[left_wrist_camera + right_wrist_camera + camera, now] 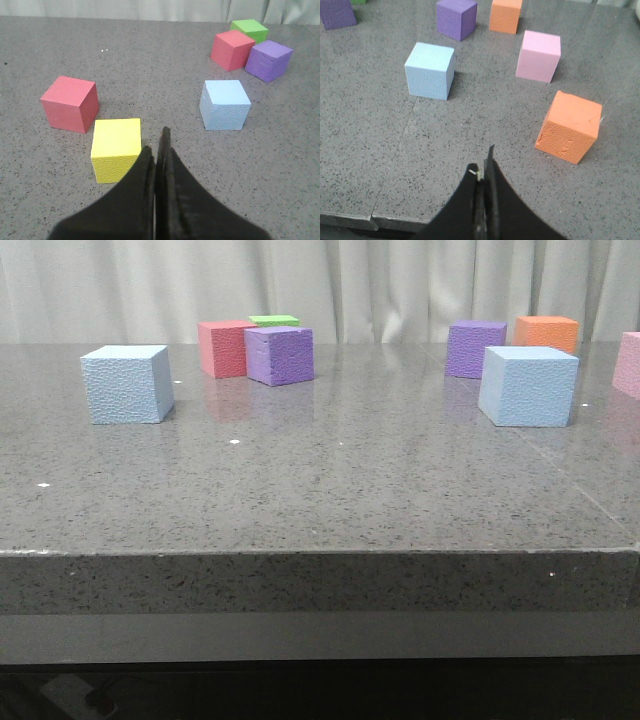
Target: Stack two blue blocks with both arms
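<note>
- Grey speckled tabletop (330, 490) is carrying the two blue blocks well apart
- Left tool (159, 145), clenched empty, is facing the left blue block (225, 105)
- Right tool (484, 165), clenched empty, is facing the right blue block (430, 70)

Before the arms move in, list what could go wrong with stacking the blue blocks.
1. Both tools, left and right, are shut; they must open first or they may shove a cube away.
2. The yellow cube sits right beside the left tool and could get bumped on the way to the left blue block.

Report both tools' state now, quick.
Left tool: closed, holding nothing.
Right tool: closed, holding nothing.
</note>
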`<state>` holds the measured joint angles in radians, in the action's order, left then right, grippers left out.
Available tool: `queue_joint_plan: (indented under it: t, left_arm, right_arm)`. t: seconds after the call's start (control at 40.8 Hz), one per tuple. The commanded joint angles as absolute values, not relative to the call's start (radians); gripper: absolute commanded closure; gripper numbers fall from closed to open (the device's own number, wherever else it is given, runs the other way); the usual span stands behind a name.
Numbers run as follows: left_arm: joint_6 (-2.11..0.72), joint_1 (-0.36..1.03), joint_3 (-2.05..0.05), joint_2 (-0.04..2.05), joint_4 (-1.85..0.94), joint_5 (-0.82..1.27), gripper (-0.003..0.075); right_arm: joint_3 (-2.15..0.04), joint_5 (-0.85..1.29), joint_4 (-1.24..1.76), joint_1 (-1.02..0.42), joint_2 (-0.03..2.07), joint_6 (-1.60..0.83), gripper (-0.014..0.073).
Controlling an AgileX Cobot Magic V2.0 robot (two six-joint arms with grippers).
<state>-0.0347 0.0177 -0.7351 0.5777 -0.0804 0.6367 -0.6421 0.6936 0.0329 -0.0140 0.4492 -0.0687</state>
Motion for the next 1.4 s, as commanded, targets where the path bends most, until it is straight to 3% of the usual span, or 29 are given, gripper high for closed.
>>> queue_joint_plan:
  t: [0.0, 0.122, 0.22, 0.318, 0.416, 0.514, 0.588, 0.882, 1.029, 1.371]
  left_arm:
    - [-0.026, 0.023, -0.766, 0.607, -0.083, 0.566, 0.0740]
    - [-0.026, 0.023, -0.766, 0.627, -0.083, 0.564, 0.0739]
    - [-0.026, 0.023, -0.766, 0.631, -0.083, 0.569, 0.0714]
    - [-0.026, 0.023, -0.766, 0.633, -0.083, 0.569, 0.0617]
    - [-0.026, 0.023, -0.766, 0.633, -0.083, 0.567, 0.0494]
    - [-0.026, 0.028, -0.766, 0.633, -0.085, 0.566, 0.0374]
    - [-0.026, 0.053, -0.766, 0.633, -0.093, 0.563, 0.0326]
    - [-0.026, 0.260, -0.766, 0.633, -0.093, 0.557, 0.0323]
    - [-0.026, 0.292, -0.766, 0.633, -0.093, 0.556, 0.0323]
    - [-0.026, 0.292, -0.766, 0.633, -0.093, 0.555, 0.0323]
  right_arm:
    - [-0.665, 0.625, 0.022, -0.009, 0.469, -0.072, 0.0659]
    - [-0.665, 0.626, 0.022, -0.009, 0.469, -0.072, 0.0608]
    - [-0.665, 0.628, 0.022, -0.009, 0.469, -0.072, 0.0426]
    - [-0.665, 0.626, 0.022, -0.009, 0.469, -0.072, 0.0203]
    - [-0.665, 0.626, 0.022, -0.009, 0.469, -0.072, 0.0104]
    - [-0.665, 0.627, 0.024, -0.009, 0.469, -0.072, 0.0105]
    - [-0.667, 0.628, 0.039, -0.014, 0.471, -0.072, 0.0105]
    - [-0.805, 0.761, 0.160, -0.101, 0.656, -0.138, 0.0085]
    - [-0.883, 0.795, 0.160, -0.139, 0.793, -0.138, -0.0076]
    - [-1.125, 0.793, 0.159, -0.152, 1.134, -0.062, -0.0053]
